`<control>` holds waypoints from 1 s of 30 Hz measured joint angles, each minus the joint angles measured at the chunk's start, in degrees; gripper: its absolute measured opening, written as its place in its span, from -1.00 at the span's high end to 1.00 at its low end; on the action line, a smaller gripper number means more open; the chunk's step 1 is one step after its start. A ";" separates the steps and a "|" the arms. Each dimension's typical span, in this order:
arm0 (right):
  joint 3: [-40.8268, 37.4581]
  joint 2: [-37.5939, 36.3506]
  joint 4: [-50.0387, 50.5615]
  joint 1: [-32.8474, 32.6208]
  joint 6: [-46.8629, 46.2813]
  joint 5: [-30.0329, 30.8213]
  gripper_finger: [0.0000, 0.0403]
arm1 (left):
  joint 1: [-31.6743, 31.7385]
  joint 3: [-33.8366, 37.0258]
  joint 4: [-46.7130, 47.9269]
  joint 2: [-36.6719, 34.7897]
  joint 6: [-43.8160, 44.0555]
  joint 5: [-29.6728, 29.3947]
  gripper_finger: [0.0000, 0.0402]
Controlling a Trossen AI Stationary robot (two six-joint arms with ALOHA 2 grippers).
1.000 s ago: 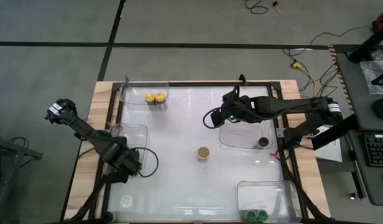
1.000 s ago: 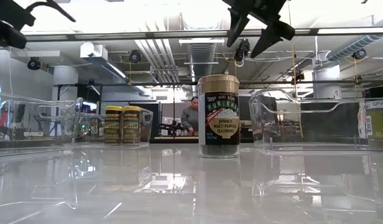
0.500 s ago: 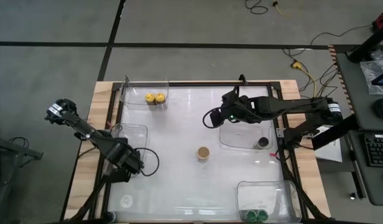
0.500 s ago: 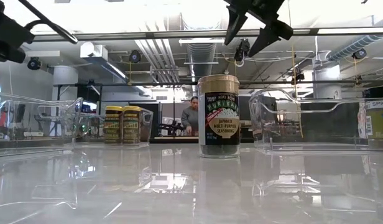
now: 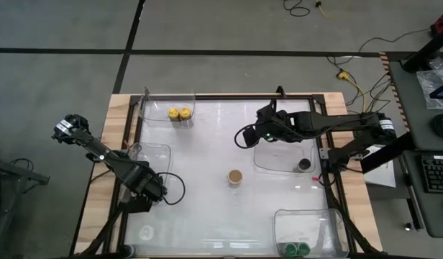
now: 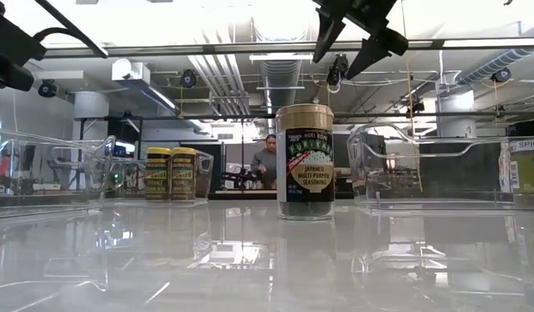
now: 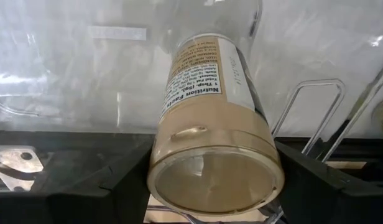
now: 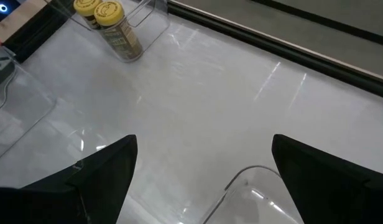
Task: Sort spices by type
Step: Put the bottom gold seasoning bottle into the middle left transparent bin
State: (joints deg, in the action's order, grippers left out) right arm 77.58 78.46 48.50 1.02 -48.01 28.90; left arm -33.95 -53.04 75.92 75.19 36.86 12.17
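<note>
My left gripper [image 5: 152,192] is at the table's left, just near-side of an empty clear tray [image 5: 154,154], shut on a tan-lidded spice jar [image 7: 210,124]; the high view hides that jar under the gripper. A second tan-lidded jar [image 5: 235,177] stands upright at the table's middle. Two yellow-lidded jars [image 5: 178,114] stand in the far-left tray, a black-lidded jar [image 5: 304,165] in the right tray, two green-lidded jars [image 5: 297,249] in the near-right tray. My right gripper [image 5: 244,137] hangs open high above the table, right of centre, holding nothing. My left gripper pinches the jar at its tan lid [image 7: 179,140] between its two fingers [image 7: 120,180], one on each side. The fingers come steeply from above. The jar hangs below them, lid up and bottom toward the table; whether the bottom touches the table I cannot tell.
Four clear trays stand around the glossy white table: far left [image 5: 167,108], left, right [image 5: 282,155] and near right [image 5: 308,226]. A dark frame rail [image 7: 67,149] runs along the table's left edge beside the held jar. Open table lies around the middle jar [image 6: 305,160].
</note>
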 joint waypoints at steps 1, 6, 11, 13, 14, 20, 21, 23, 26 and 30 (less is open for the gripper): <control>0.00 0.00 -0.01 0.00 0.01 -0.24 -0.81 | 0.00 0.00 0.00 0.10 0.01 0.02 -0.31; 0.00 0.00 0.00 0.00 0.02 -0.48 -0.81 | 0.00 -0.17 0.01 0.54 0.04 0.24 -0.31; 0.00 0.00 -0.01 0.00 0.08 -0.54 -0.81 | 0.00 -0.17 -0.20 0.54 -0.35 0.40 -0.36; 0.00 0.00 0.01 0.00 0.20 -0.67 -0.81 | 0.00 -0.17 -0.20 0.56 -0.18 0.81 -0.39; 0.00 0.00 0.01 0.00 0.23 -0.67 -0.81 | 0.00 -0.17 0.11 0.54 -0.17 0.94 -0.39; 0.00 0.00 0.01 0.00 0.28 -0.67 -0.81 | 0.00 -0.07 1.83 0.51 -0.35 1.35 -0.34; 0.00 0.00 0.01 0.00 0.51 -0.67 -0.81 | 0.00 -0.07 1.86 0.51 -0.37 1.33 -0.34; 0.00 0.00 0.01 0.00 0.77 -0.67 -0.81 | 0.00 -0.07 2.04 0.51 -0.37 1.35 -0.34; 0.00 0.00 0.01 0.00 1.35 -0.67 -0.81 | 0.00 -0.07 2.05 0.51 -0.37 1.44 -0.37; 0.00 -0.01 0.01 0.00 1.57 -0.65 -0.81 | 0.00 -0.07 2.06 0.51 -0.37 1.62 -0.41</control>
State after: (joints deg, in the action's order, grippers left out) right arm 77.58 78.45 48.51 1.02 -46.44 28.25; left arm -33.95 -53.10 77.98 75.70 36.49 13.79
